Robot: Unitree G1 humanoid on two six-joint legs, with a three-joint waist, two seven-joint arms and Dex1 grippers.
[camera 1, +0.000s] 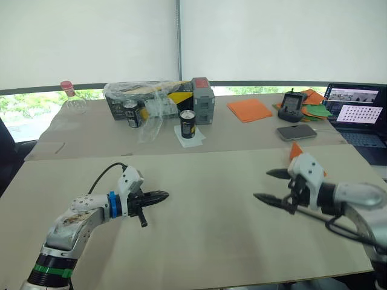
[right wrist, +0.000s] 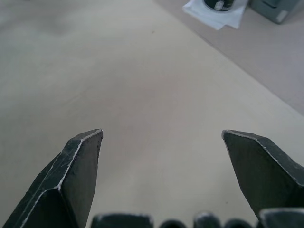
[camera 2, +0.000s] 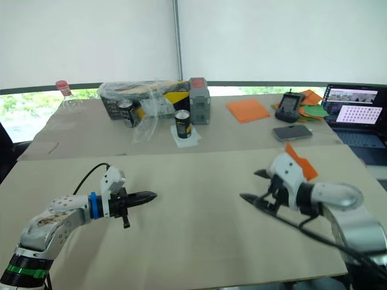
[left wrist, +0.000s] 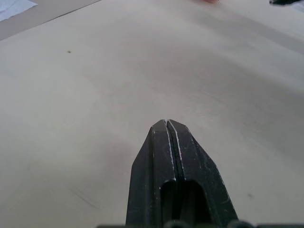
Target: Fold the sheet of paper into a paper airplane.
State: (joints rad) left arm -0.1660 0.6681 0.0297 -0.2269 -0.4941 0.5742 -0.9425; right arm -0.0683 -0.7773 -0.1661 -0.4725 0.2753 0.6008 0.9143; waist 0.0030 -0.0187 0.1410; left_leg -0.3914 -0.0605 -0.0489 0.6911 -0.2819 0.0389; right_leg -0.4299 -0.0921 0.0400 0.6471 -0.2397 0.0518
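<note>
A pointed piece of bright orange folded paper (camera 2: 300, 162), the sheet of paper, lies on the light table just behind my right wrist, which hides most of it. I cannot tell whether it has the full shape of the paper airplane. My right gripper (camera 1: 262, 185) hovers open above the table at the right, pointing left, with nothing between its fingers and the paper behind it. My left gripper (camera 1: 164, 195) is shut and empty at the left, pointing right, low over the bare table top (left wrist: 95, 71).
At the back stand a flat stack of orange sheets (camera 1: 249, 110), green and orange papers (camera 1: 315, 109), a handheld controller (camera 1: 292, 106), a phone (camera 1: 296, 132), a laptop (camera 1: 357, 115), two cans (camera 1: 188, 124), a grey box (camera 1: 203, 100), a plastic-wrapped box (camera 1: 142, 95) and a bottle (camera 1: 71, 96).
</note>
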